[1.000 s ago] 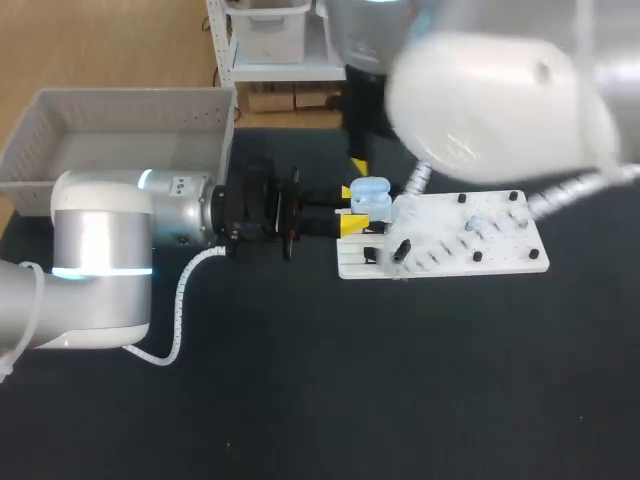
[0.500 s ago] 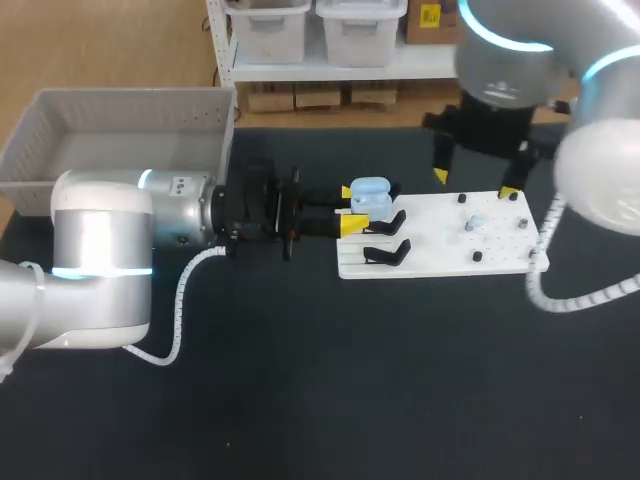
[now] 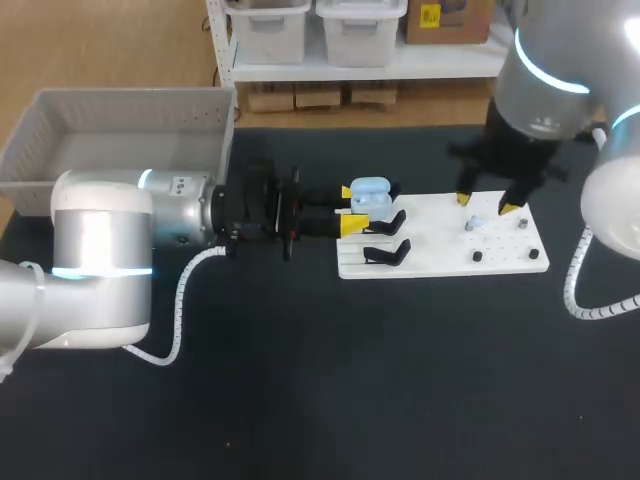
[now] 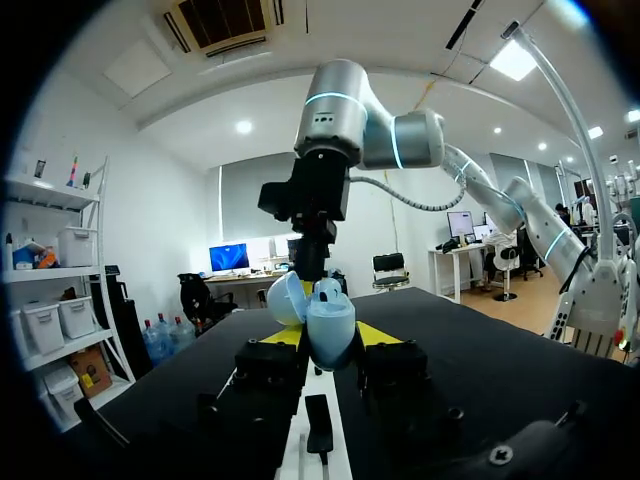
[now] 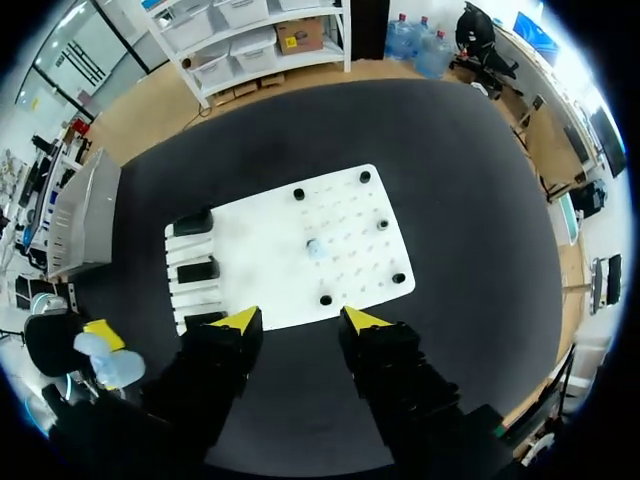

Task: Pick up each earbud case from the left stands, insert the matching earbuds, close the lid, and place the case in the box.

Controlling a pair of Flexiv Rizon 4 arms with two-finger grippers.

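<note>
A light blue earbud case (image 3: 370, 196) with its lid up is held over the left end of the white board (image 3: 430, 255), my left gripper (image 3: 350, 208) shut on it. In the left wrist view the case (image 4: 326, 316) sits between the yellow fingertips (image 4: 375, 332). One small pale earbud (image 3: 475, 222) lies among pegs on the board's right part. My right gripper (image 3: 486, 204) hangs open above that earbud with nothing in it. From the right wrist, the earbud (image 5: 314, 247) lies ahead of the open right gripper (image 5: 300, 320).
A grey box (image 3: 120, 130) stands at the back left, behind my left arm. Two black stands (image 3: 386, 238) sit on the board's left part beside the case. Small black pegs (image 3: 478, 256) dot the board's right part.
My right arm swung away from the board's left part to hang over its right part, above the earbud. Its fingers stand a little closer together. The left arm and case stayed still.
</note>
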